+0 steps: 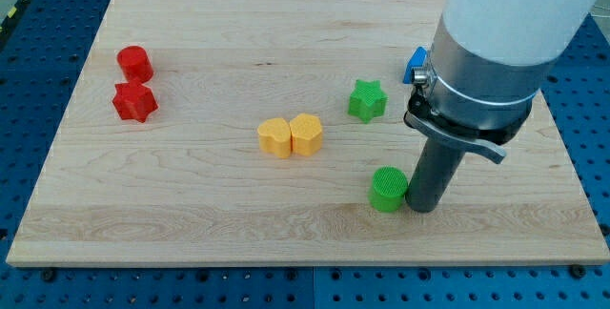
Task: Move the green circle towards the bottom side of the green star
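The green circle (pixel 387 189) lies on the wooden board (pixel 191 195), below and slightly to the right of the green star (pixel 367 100). My tip (pixel 420 207) rests on the board at the circle's right side, touching or nearly touching it. The rod and the wide grey arm body above it rise toward the view's top right.
Two yellow blocks (pixel 291 136) sit side by side left of the star. A red circle (pixel 134 62) and a red star-like block (pixel 133 102) are at the left. A blue block (pixel 416 64) shows partly behind the arm; the rest there is hidden.
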Tool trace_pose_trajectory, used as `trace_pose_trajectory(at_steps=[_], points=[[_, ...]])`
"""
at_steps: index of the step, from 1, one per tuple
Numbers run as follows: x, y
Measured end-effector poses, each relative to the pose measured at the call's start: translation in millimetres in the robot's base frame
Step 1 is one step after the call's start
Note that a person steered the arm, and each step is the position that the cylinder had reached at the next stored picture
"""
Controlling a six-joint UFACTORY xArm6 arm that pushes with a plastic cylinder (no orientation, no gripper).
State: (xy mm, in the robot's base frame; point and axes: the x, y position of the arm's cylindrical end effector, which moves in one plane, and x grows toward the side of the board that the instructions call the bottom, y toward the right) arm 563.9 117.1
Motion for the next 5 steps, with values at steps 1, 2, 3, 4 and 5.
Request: trace_pose_trajectory(at_steps=[1, 2, 3, 4, 5], points=[[-16, 0], [-25, -6], [-25, -20], [-25, -27], [-25, -27]])
